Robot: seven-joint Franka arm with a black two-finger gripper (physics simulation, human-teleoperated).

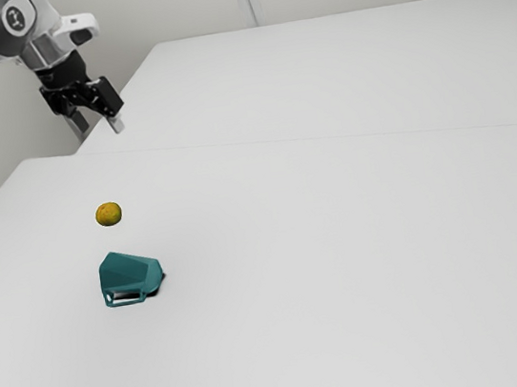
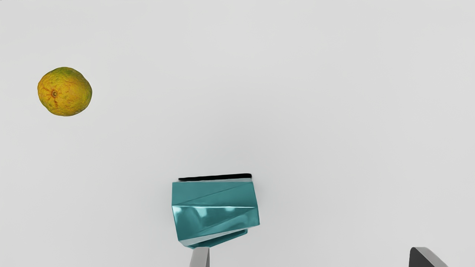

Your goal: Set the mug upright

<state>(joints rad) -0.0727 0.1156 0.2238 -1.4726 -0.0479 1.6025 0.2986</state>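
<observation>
High over the table's far left part in the exterior view, my gripper [image 1: 101, 126] hangs with nothing between its fingers. A teal faceted mug [image 1: 129, 274] lies on its side on the table, its handle toward the exterior camera. In the wrist view the mug [image 2: 215, 207] appears beyond the tip of one finger, and the gripper [image 2: 310, 256] has its two fingers wide apart. Height separates mug and hand. The inside of the mug is hidden.
A yellow-green round fruit [image 1: 108, 214], also in the wrist view as a fruit [image 2: 65, 91], rests a short way from the mug. The white table [image 1: 349, 287] carries both, and a second white surface [image 1: 338, 76] extends behind it.
</observation>
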